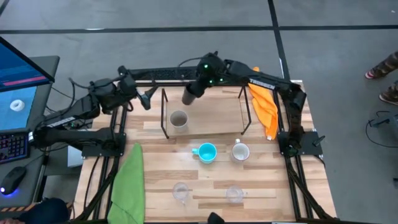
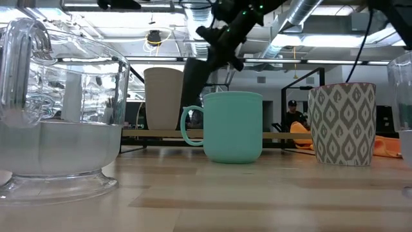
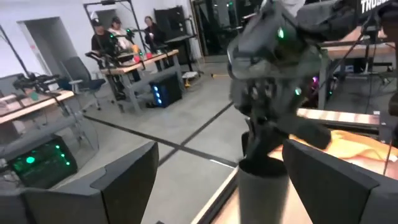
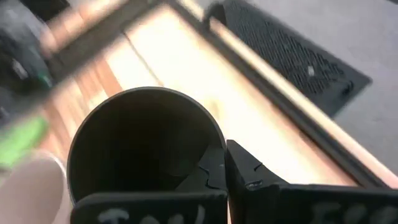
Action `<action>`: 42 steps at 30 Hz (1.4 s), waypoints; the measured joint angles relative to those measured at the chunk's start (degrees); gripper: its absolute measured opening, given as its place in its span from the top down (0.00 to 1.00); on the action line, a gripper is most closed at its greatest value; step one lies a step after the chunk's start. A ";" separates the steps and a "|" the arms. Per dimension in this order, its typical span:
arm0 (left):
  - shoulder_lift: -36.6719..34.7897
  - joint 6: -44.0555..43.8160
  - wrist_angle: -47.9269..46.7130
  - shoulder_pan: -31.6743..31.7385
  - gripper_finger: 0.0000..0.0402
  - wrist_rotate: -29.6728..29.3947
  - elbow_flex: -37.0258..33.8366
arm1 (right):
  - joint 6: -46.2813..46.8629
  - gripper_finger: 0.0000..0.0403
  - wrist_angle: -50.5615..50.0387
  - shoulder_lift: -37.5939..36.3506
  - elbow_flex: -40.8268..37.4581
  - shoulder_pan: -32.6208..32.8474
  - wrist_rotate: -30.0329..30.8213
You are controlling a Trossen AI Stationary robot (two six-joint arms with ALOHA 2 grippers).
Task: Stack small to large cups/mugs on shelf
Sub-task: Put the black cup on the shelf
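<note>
My right gripper [image 1: 198,87] reaches in from the far right and is shut on the black cup [image 1: 189,95] over the far left part of the shelf [image 1: 211,124]. The cup also shows in the low view [image 2: 193,90]. The grey-beige cup [image 1: 178,119] stands upright on the shelf board. On the table in front of the shelf stand the blue mug [image 1: 206,152] and the white mug [image 1: 240,151]. Two clear glasses [image 1: 180,191] [image 1: 234,194] stand nearer the front edge. My left gripper [image 1: 148,98] is open and empty, left of the shelf, facing the black cup [image 3: 264,186]. My right gripper holds the black cup by its rim [image 4: 219,144], one finger [image 4: 208,171] inside the cup and one [image 4: 252,177] outside. The fingers come from above, slanting down from the far right. The cup hangs slightly tilted, mouth up, its lower end near the shelf board; I cannot tell whether it touches.
A green cloth [image 1: 129,180] lies along the table's left edge and an orange cloth [image 1: 264,107] hangs at the shelf's right end. Black wire uprights [image 1: 165,115] [image 1: 246,115] stand at both shelf ends. Bare shelf board lies right of the grey-beige cup.
</note>
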 joint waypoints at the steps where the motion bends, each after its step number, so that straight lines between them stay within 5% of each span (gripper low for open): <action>1: -0.28 -0.10 -0.05 0.00 0.17 -0.19 -0.01 | -0.98 0.99 -1.64 0.71 0.86 0.33 0.87; 12: -0.70 -1.82 -2.73 -0.02 0.17 -0.56 -0.01 | -5.57 0.99 -9.83 8.67 9.75 3.38 2.99; 29: -0.71 -2.71 -3.32 -0.02 0.17 -0.55 -0.01 | -5.68 0.96 -9.77 9.54 9.96 3.82 4.43; 42: -0.71 -4.63 -3.32 -0.01 0.17 0.39 -0.01 | -4.62 0.84 -9.73 9.54 9.96 4.36 4.42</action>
